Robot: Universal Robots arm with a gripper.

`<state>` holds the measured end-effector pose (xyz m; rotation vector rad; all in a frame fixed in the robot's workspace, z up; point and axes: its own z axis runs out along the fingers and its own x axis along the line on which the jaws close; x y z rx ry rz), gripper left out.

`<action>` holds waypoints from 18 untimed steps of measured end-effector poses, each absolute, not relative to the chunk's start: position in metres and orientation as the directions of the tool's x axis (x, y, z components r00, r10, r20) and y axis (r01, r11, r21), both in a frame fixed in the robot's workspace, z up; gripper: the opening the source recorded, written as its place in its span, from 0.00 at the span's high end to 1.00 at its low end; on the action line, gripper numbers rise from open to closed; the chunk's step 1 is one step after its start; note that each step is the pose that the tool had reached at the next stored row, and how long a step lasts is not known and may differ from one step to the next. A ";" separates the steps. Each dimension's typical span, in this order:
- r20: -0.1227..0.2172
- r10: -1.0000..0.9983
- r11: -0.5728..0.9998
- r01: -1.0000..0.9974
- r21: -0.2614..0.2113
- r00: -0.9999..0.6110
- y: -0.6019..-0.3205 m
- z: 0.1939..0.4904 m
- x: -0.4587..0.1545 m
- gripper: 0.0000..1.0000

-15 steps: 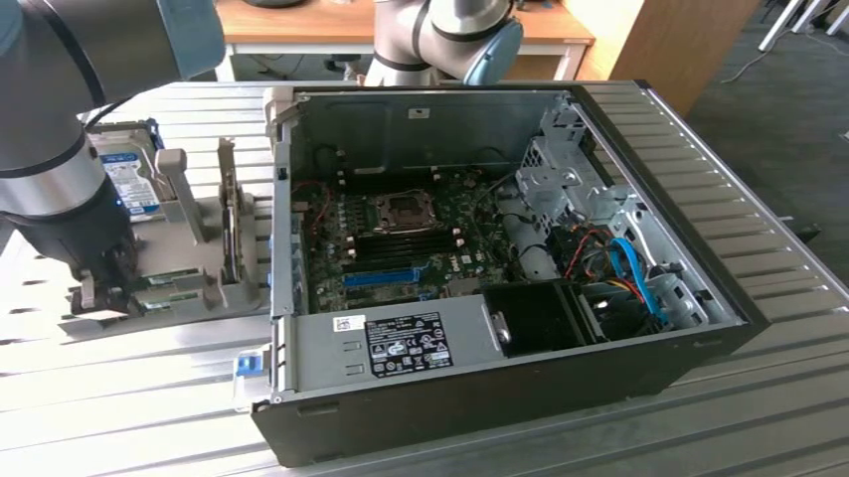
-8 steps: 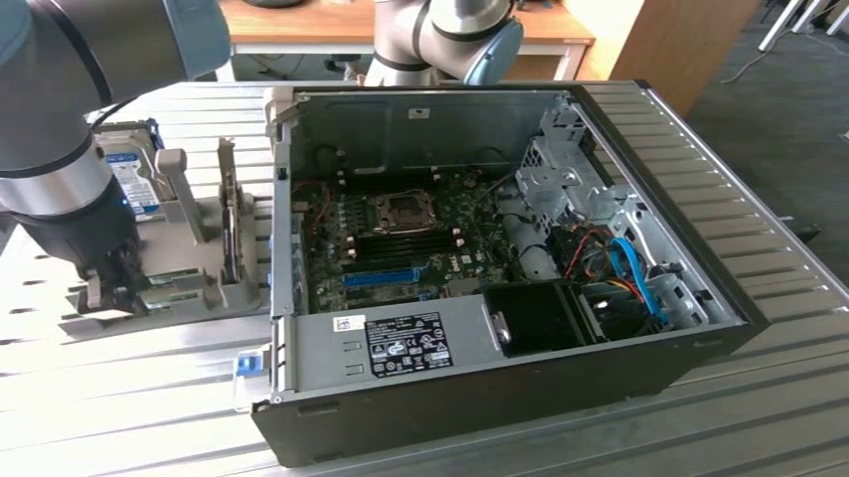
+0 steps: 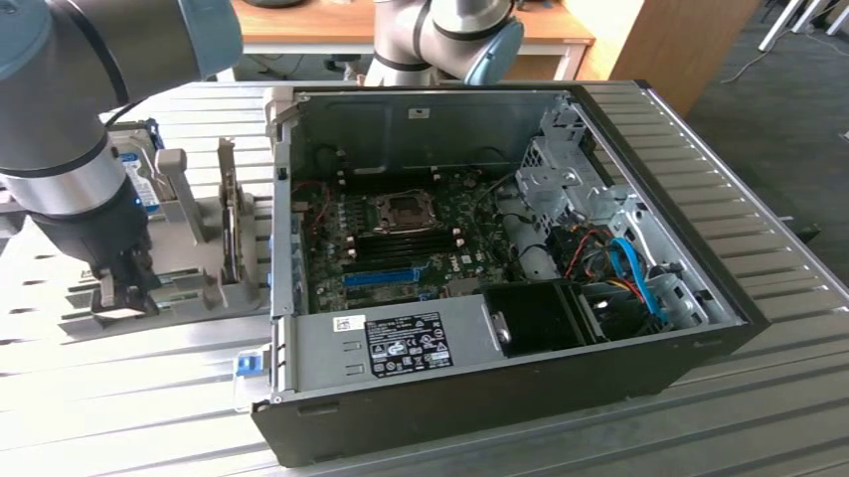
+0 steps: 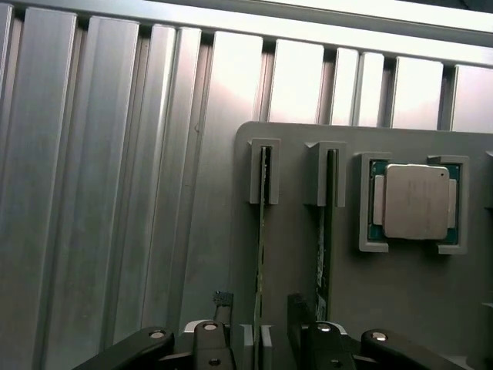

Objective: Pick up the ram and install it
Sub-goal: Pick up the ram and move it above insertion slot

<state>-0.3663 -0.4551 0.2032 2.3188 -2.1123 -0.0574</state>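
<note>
A thin green ram stick [image 4: 260, 247] stands on edge in a slotted grey holder [image 4: 408, 308]. A second stick [image 4: 325, 247] stands parallel beside it. My gripper [image 4: 259, 327] hangs just above the holder, open, with one finger [image 4: 212, 339] on each side of the first stick and clear of it. The other finger [image 4: 312, 335] sits over the second stick's near end. In the exterior view my gripper [image 3: 123, 296] is low over the holder [image 3: 186, 298], at the exterior view's left of the open computer case [image 3: 504, 397].
A CPU [image 4: 414, 202] rests in its own pocket on the holder. In the exterior view a hard drive [image 3: 139, 179] and an upright card [image 3: 234, 229] stand on the holder. The motherboard [image 3: 398, 229] with black memory slots [image 3: 398, 244] and a blue slot [image 3: 385, 276] lies inside the case.
</note>
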 end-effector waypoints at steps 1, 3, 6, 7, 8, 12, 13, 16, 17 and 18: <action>-0.024 -0.995 -0.093 -0.995 0.028 0.093 -0.455 0.203 -0.365 0.58; -0.024 -0.995 -0.094 -0.995 0.028 0.093 -0.455 0.203 -0.362 0.58; -0.024 -0.995 -0.093 -0.995 0.028 0.093 -0.455 0.203 -0.362 0.58; -0.024 -0.995 -0.093 -0.995 0.028 0.093 -0.455 0.203 -0.362 0.58; -0.024 -0.995 -0.093 -0.995 0.028 0.093 -0.455 0.203 -0.362 0.58; -0.024 -0.995 -0.093 -0.995 0.028 0.093 -0.455 0.203 -0.362 0.58; -0.024 -0.995 -0.093 -0.995 0.028 0.093 -0.455 0.203 -0.362 0.58; -0.024 -0.995 -0.094 -0.995 0.028 0.093 -0.455 0.203 -0.362 0.60; -0.024 -0.995 -0.093 -0.995 0.028 0.093 -0.455 0.203 -0.362 0.60; -0.024 -0.995 -0.093 -0.995 0.028 0.093 -0.455 0.203 -0.362 0.66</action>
